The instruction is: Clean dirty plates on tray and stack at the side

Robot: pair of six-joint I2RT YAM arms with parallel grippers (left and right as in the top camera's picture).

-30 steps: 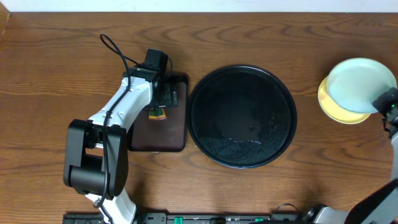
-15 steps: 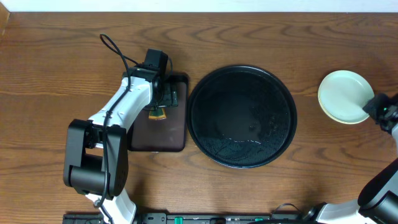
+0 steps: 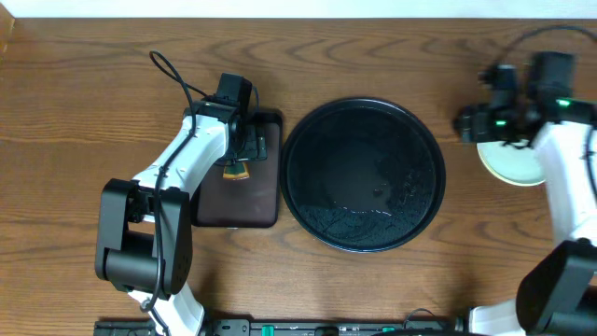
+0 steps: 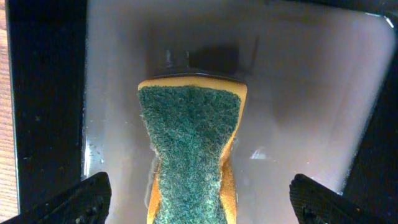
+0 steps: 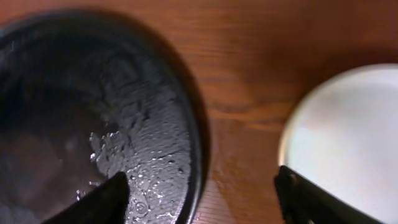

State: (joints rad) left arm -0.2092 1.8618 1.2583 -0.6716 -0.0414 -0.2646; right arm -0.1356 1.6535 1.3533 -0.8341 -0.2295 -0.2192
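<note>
Now the right fingers (image 5: 109, 199) are hovering released beside the plates (image 3: 511, 166) at the bench's right edge; the left fingers (image 4: 81, 199), released, are flanking the sponge (image 4: 189, 137). Rising straight should avoid nudging the plates.

Glossy black tray (image 3: 364, 175), grained wooden table (image 3: 93, 84), rough green sponge (image 4: 189, 143), smooth pale plate (image 5: 348, 155).

I see the round tray (image 3: 364, 177) mid-table, the rectangular tray (image 3: 238, 203) just left of it with a sponge (image 4: 189, 149) on it, and the plates (image 3: 508, 166) to the right.
</note>
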